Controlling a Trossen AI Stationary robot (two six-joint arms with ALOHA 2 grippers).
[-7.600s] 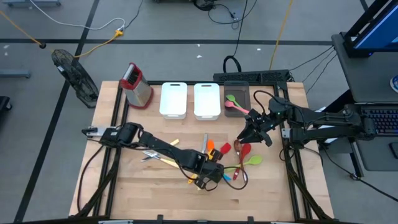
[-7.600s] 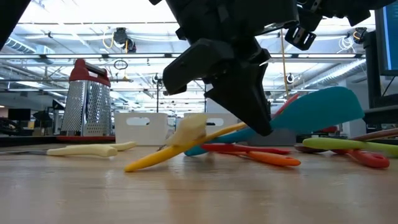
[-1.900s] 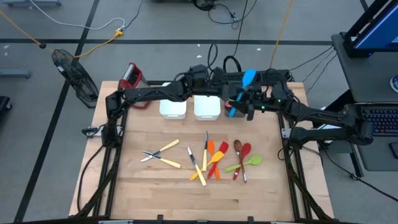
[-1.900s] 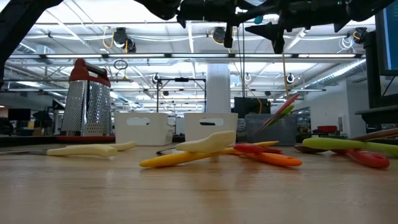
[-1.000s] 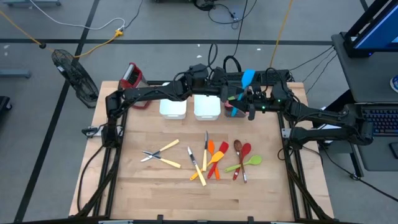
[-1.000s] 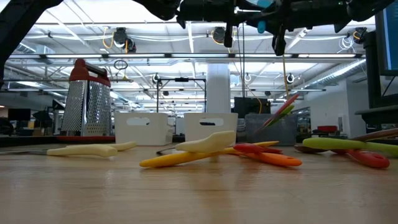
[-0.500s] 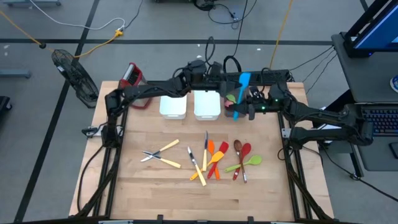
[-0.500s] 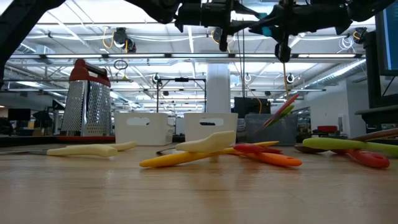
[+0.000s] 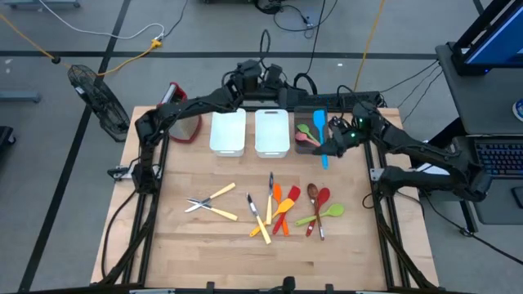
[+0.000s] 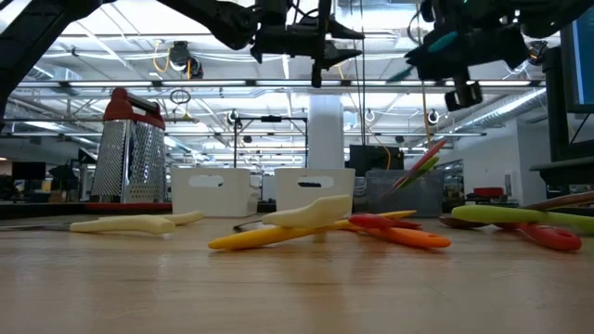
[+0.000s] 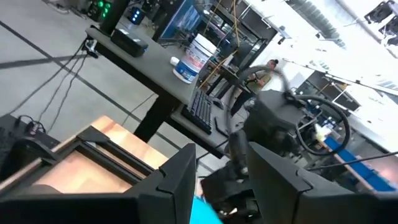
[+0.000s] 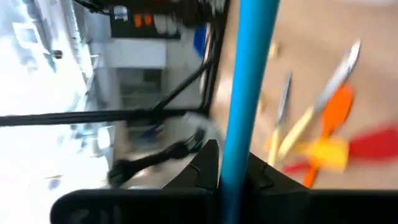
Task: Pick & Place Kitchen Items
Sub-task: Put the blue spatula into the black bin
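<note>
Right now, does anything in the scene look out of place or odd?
Yes: the blue spatula is not lying with the other utensils. The right gripper holds it in the air by the dark bin, which already holds a green spoon and a pink one.

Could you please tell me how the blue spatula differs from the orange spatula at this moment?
The blue spatula is held by the right gripper beside the dark bin; the orange spatula lies flat on the table among other utensils. One is blue, one orange. Both are long-handled.
</note>
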